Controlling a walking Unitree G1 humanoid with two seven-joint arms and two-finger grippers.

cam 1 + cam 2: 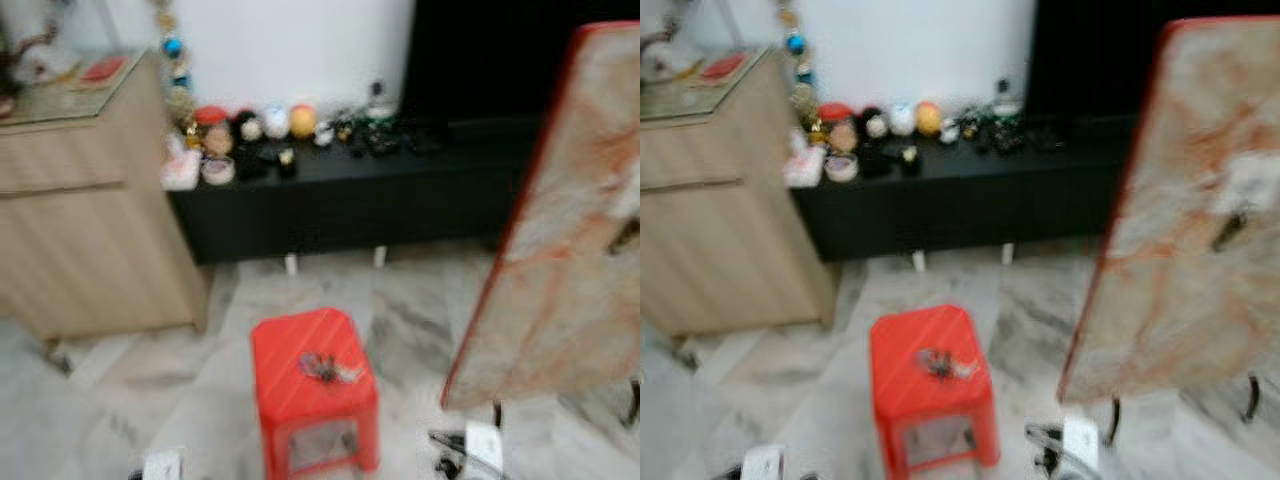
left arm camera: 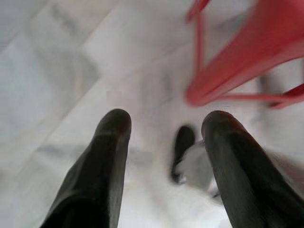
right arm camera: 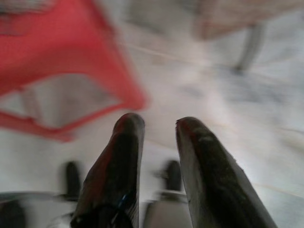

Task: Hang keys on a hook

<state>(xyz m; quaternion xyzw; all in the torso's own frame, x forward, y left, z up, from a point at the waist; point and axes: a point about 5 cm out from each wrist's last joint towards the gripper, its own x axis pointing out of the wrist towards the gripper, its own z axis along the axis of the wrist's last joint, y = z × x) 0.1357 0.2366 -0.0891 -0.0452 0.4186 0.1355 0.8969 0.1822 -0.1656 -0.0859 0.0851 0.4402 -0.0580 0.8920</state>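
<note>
- Head views give you a blurred look down at a red stool (image 1: 313,385) standing on a pale marble floor (image 1: 150,400).
- You can see the keys (image 1: 325,368) lying on top of the stool, a small dark bunch near the middle of the seat.
- To the right of the stool you have a large tilted board (image 1: 565,240) with a red edge and a marbled face; thin dark legs show under it.
- On that board's face there is a small dark piece (image 1: 1230,230) that may be a hook, though the blur keeps you from being sure.
- Behind the stool runs a low black cabinet (image 1: 350,205) against the white wall, with a row of small ornaments (image 1: 260,130) on its top.
- At the left you see a light wooden cabinet (image 1: 85,220).
- Your left hand (image 2: 166,126) hangs low over the floor just beside the stool's legs, its two fingers spread wide and holding nothing.
- Your right hand (image 3: 159,126) also hangs near the floor, beside the stool, its fingers a narrow gap apart with nothing between them.
</note>
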